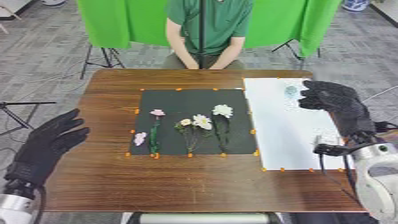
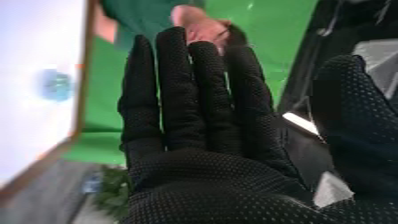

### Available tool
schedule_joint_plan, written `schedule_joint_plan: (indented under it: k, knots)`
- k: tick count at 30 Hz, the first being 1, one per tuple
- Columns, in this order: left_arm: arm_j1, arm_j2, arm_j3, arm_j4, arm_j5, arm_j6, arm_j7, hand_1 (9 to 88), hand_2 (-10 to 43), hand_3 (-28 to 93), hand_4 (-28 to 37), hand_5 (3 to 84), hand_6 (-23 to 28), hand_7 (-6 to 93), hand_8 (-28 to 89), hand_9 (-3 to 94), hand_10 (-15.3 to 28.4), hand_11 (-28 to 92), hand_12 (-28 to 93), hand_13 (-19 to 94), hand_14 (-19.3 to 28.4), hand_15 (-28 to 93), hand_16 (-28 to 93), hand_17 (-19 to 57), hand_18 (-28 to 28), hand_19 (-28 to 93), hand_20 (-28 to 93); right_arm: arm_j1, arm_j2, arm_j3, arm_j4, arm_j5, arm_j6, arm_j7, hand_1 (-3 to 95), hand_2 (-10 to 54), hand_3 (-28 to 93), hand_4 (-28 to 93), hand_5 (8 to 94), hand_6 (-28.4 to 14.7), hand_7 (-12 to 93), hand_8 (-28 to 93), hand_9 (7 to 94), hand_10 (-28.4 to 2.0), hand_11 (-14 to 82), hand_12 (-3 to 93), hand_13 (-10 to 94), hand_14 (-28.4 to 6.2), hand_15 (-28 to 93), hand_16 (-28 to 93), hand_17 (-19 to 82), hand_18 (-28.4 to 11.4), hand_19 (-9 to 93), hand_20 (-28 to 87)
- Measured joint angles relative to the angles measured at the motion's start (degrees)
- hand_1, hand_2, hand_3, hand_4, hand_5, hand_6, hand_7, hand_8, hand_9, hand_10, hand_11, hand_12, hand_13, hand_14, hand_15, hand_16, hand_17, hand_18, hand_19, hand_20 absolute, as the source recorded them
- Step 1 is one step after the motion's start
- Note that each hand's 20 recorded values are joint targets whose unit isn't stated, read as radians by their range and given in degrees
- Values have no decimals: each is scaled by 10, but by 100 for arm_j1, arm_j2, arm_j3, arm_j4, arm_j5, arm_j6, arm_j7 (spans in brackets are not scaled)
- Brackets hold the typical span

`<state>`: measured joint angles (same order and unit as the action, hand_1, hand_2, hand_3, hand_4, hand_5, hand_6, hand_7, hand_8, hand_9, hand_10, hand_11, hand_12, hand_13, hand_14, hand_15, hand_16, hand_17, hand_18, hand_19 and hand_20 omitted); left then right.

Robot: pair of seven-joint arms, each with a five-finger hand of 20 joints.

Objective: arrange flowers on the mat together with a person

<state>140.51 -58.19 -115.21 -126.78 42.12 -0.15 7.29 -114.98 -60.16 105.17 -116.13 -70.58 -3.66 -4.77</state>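
The right hand [image 2: 213,185], fingers straight, thumb wide, seems nearer than the open left hand [image 1: 44,149] to the rightmost white flower [image 1: 222,111], rightward on the black mat [image 1: 191,97], mid-frame in the head view, stem pointing down-frame.

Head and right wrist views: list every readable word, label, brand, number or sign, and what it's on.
No readable text in either view.
White sheet, blue-green patch: no letters can be made out.
Right arm, dark mark: too small to tell if it is print.
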Motion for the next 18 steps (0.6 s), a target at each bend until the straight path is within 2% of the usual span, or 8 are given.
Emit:
schedule_joint_plan:
  k: [3, 10, 15, 18]
  knots:
    - [-2, -33, -2, -13, 5, 5, 5, 307, -21, 679, -223, 355, 57, 183, -88, 301, 127, 211, 187, 278, 161, 371, 0, -21, 260, 552, 100, -342, -181, 93, -56, 29, -37, -3, 220, 33, 858, -205, 521, -47, 165, -90, 520, -149, 175, 241, 482, -126, 303, 246, 268, -186, 484, 268]
    - [-3, -141, 6, -31, 5, 29, 15, 300, -19, 668, -238, 354, 57, 183, -87, 301, 128, 211, 189, 282, 162, 374, 0, -26, 255, 549, 89, -696, -669, 340, -147, 128, -371, 138, 214, 33, 855, -207, 513, -45, 164, -88, 514, -148, 171, 241, 472, -124, 297, 246, 238, -190, 471, 266]
    - [-22, -149, 107, -31, -11, 182, 110, 295, -19, 676, -244, 355, 56, 184, -87, 307, 129, 211, 189, 281, 162, 373, 0, -37, 240, 520, 80, -728, -820, 379, -174, 138, -372, 160, 214, 31, 856, -208, 512, -44, 167, -88, 515, -147, 170, 242, 471, -123, 297, 251, 226, -193, 465, 270]
    - [-59, -148, 145, -29, -12, 213, 116, 298, -19, 679, -242, 355, 56, 185, -88, 308, 129, 212, 189, 280, 162, 374, 0, -41, 238, 514, 80, -726, -846, 378, -174, 139, -369, 154, 214, 31, 858, -208, 512, -42, 168, -88, 515, -147, 171, 242, 469, -122, 298, 253, 223, -194, 462, 270]
